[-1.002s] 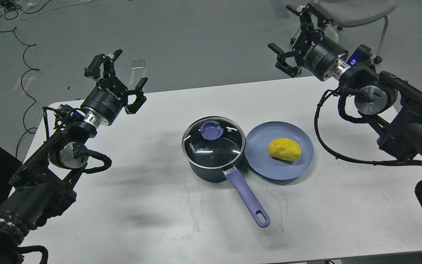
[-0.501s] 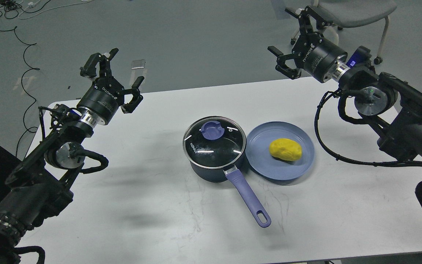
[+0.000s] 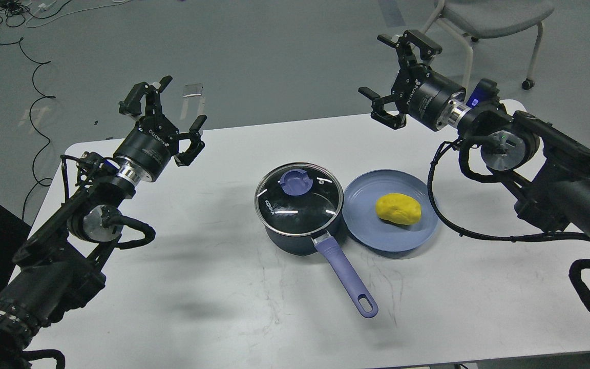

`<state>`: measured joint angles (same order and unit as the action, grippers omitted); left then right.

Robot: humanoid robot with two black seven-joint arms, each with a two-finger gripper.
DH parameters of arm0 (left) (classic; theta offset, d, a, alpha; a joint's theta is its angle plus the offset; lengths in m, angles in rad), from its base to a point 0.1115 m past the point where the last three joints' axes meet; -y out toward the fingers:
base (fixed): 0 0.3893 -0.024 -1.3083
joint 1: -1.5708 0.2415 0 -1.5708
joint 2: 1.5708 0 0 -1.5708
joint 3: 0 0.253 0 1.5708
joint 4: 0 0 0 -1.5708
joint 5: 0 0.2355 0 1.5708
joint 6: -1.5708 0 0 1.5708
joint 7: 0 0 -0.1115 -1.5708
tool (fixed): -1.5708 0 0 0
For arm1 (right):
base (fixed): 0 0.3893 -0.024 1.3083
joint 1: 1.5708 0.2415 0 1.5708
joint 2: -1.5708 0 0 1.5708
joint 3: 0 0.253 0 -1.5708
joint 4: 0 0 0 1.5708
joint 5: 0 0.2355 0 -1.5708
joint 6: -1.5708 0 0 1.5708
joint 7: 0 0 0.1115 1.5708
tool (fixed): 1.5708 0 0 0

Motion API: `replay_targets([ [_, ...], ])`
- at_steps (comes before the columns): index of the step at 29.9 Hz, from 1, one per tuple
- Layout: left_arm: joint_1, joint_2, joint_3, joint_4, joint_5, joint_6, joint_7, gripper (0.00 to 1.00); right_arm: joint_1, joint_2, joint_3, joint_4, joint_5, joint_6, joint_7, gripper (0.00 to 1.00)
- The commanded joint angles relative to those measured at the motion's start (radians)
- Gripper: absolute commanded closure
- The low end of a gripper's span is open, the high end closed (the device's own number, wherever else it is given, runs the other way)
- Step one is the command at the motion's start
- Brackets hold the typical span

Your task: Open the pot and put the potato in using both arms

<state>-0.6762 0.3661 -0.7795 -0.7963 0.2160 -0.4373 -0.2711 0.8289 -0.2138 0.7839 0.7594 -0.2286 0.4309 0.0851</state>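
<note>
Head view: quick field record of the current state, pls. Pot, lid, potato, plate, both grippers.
pot: dark, on white table, purple handle pointing toward the camera
lid: glass, on the pot, purple knob on top
potato: yellow, lying on the plate
plate: blue, right of the pot, rim close to or touching the pot
left gripper: jaws open, empty, raised over the table's far left part
right gripper: jaws open, empty, raised near the table's far edge
task state: lid not yet lifted, potato not in pot
</note>
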Motion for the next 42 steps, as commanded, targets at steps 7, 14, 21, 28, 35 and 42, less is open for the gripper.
replay_targets([
  [7,0.003,0.004,0.0,-0.001,-0.001,-0.001,0.01,0.02,-0.017,0.01,0.0,-0.002,0.0,0.0,-0.002,0.0],
  [14,-0.017,0.051,-0.001,-0.04,0.006,0.02,0.001,0.02,-0.013,0.001,0.0,0.0,0.0,0.0,-0.002,0.0],
  [21,-0.02,0.161,0.028,-0.174,0.209,0.035,-0.037,0.01,-0.025,-0.038,0.003,-0.011,0.0,0.008,-0.001,0.0],
  [28,-0.013,0.203,0.043,-0.315,0.725,0.326,-0.209,0.01,-0.031,-0.044,0.012,-0.026,0.002,0.008,0.005,0.0],
  [35,-0.011,0.241,0.162,-0.514,1.058,0.596,-0.212,0.02,-0.037,-0.102,0.014,-0.048,0.009,0.002,0.008,0.0],
  [42,-0.023,0.226,0.36,-0.517,1.367,0.804,-0.214,0.02,-0.045,-0.125,0.015,-0.054,0.011,0.0,0.008,0.0],
])
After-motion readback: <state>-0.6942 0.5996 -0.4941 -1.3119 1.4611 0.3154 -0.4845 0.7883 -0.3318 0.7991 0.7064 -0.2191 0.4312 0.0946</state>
